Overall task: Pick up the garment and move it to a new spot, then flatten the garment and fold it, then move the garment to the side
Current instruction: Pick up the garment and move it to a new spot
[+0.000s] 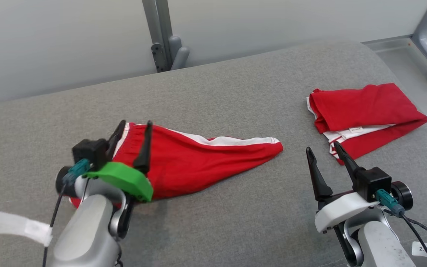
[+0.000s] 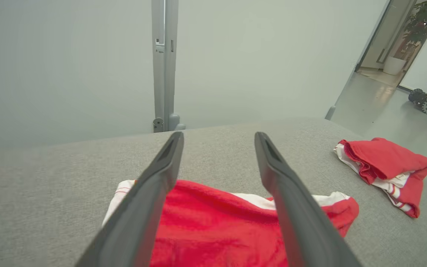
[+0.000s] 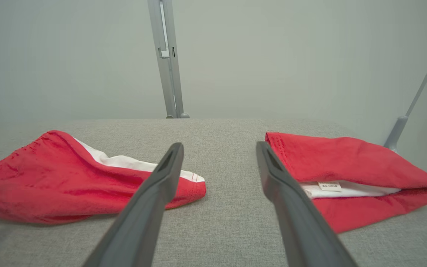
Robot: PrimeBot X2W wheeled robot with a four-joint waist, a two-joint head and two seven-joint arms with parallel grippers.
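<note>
The garment [image 1: 198, 163], a pair of red shorts with a white side stripe [image 1: 235, 141], is laid in the left half of the bench [image 1: 235, 92], nearer the front edge, and is rumpled rather than flat. It is judged to be light, soft and limp: sagging and bunching are to be expected wherever the cloth is left unsupported. The elastic waistband [image 1: 132, 139], at the end nearest the left edge, is the thickest part and is recommended as the hold. The hem [image 1: 276, 146] at the opposite end is suited to a second hold. The left end effector [image 1: 136, 124] is positioned over the waistband, fingers spread wide, nothing held. The right end effector [image 1: 322, 147] is likewise wide and empty, over bare bench between the shorts and a folded red garment [image 1: 365, 107] near the right edge.
</note>
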